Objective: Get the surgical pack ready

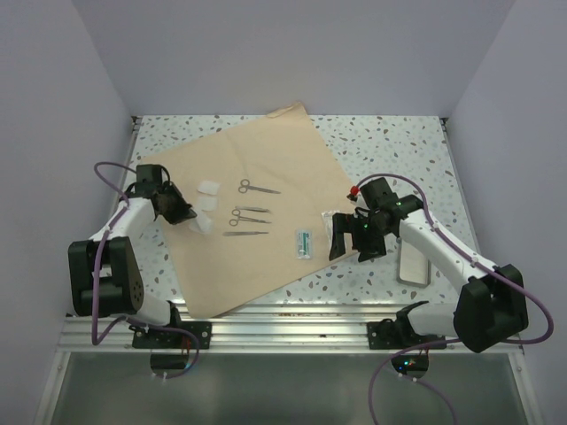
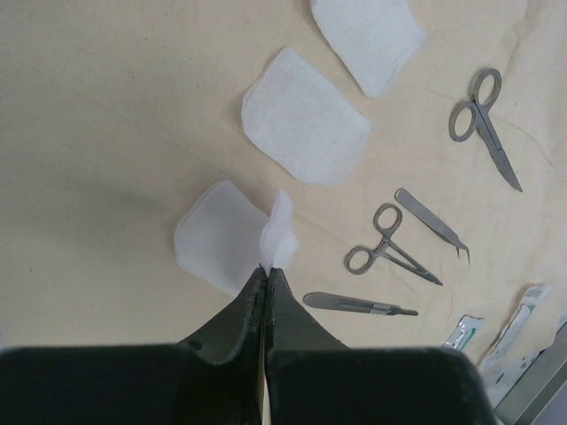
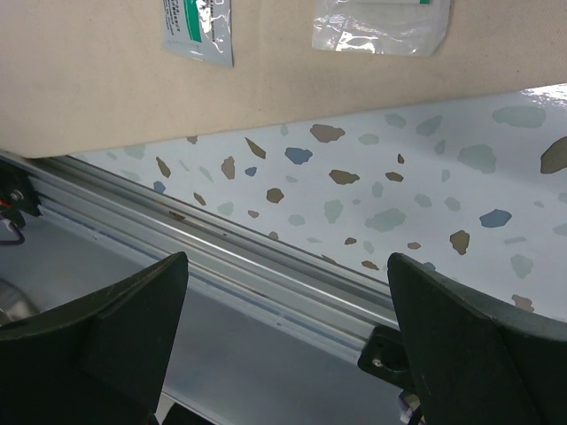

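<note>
Top external: high behind the near edge, looking down over the whole speckled white table (image 1: 399,142). Left wrist: close above the wide tan kraft-paper sheet (image 2: 106,106), facing down. Right wrist: low beside that sheet's near edge. All three share it.

Light: bright, even, diffuse light is coming from overhead.
Shadows: faint, soft-edged ones are lying beside the steel instruments (image 2: 350,303) on the surgical pack (image 2: 106,133).
Sharpness: wrist views are softening toward their near edges.

Speckled table (image 1: 390,142): tan surgical pack sheet (image 1: 257,266) spread flat; 1 small tray (image 1: 414,263) at right.
</note>
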Controlling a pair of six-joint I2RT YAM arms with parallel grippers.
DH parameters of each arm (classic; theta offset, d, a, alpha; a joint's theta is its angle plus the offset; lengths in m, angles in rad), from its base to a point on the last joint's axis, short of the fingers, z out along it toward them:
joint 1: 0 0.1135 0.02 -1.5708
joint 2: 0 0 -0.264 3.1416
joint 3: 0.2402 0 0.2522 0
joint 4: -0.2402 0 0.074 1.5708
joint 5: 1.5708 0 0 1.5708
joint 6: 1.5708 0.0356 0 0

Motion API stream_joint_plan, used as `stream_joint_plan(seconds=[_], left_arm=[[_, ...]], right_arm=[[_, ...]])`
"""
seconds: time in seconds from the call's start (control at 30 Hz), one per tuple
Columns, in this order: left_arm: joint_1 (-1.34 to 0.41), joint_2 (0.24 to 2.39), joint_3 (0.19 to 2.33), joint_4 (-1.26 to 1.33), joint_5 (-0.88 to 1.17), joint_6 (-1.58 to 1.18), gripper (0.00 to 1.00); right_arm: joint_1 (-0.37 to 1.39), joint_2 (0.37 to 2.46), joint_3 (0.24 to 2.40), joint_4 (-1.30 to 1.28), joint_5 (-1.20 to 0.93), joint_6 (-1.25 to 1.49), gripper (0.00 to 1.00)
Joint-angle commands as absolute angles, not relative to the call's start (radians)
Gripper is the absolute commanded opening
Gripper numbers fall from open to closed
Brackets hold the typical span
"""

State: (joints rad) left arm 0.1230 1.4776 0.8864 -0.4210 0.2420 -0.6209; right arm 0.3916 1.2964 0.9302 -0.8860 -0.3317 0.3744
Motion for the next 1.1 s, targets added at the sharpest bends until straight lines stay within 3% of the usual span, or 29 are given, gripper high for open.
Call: stream_joint_plan(seconds=[0.0,0.67,1.07], left_arm=[[0.133,1.465,0.877,-0.419,0.198,-0.637,0.00],[0.133,1.497,0.862,-0.454,0.107,-0.653,0.00],[0.130,1.424,0.877,-0.448,0.284,-0.742,0.00]], right_arm=[[0.393,1.295,0.954,-0.890,-0.333,0.374,0.99],[0.393,1.302,0.945,-0.879,-0.344,0.376,0.99],[0.391,1.307,0.937,-0.868,-0.347,0.383,0.99]])
